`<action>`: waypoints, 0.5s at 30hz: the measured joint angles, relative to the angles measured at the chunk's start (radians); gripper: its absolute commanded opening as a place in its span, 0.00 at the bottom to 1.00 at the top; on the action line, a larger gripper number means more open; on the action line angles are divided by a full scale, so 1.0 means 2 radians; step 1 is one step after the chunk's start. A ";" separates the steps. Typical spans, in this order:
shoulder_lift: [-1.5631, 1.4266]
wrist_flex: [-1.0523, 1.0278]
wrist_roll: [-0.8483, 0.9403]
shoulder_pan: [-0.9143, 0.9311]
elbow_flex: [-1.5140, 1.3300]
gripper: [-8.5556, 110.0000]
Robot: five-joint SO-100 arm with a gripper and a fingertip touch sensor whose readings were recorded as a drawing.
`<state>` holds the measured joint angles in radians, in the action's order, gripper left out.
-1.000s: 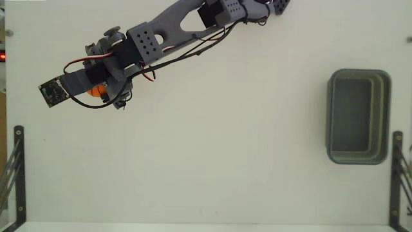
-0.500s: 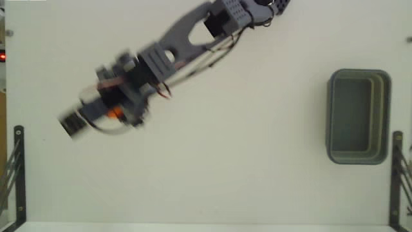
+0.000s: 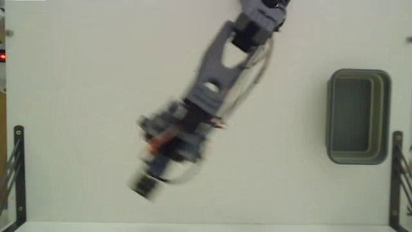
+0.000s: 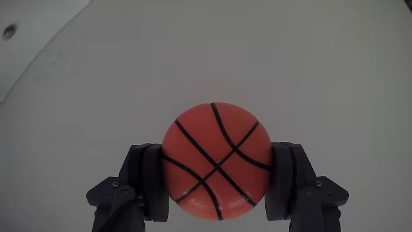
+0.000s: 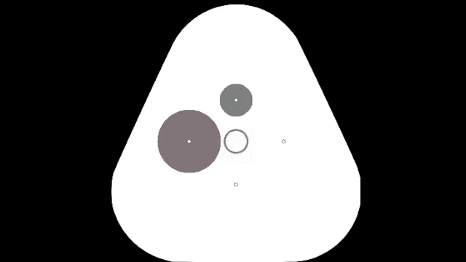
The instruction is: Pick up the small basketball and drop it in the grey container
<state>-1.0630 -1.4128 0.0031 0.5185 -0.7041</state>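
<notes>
In the wrist view the small basketball [image 4: 216,161], orange with thin black seams, fills the space between my two dark fingers [image 4: 147,183], and my gripper [image 4: 216,177] is shut on it above the white table. In the fixed view the arm is blurred by motion; my gripper [image 3: 161,149] hangs over the lower middle of the table, and only a sliver of orange from the small basketball [image 3: 152,147] shows under it. The grey container [image 3: 358,116] stands empty at the right side, far to the right of the gripper.
Black metal brackets stand at the lower left [image 3: 14,171] and lower right [image 3: 399,174] table edges. The arm's base [image 3: 261,13] sits at the top centre of the fixed view. White tabletop lies between the gripper and the container.
The arm has swung from the upper left toward the lower middle of the table, carrying the ball, and is nearer the container than before.
</notes>
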 measured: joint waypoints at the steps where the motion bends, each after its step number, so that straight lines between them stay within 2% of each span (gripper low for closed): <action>1: -0.005 0.000 0.001 -0.013 -0.007 0.76; 15: -0.089 -0.001 0.001 -0.210 -0.084 0.76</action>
<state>-1.2410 -1.4143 0.0046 0.0982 -0.8728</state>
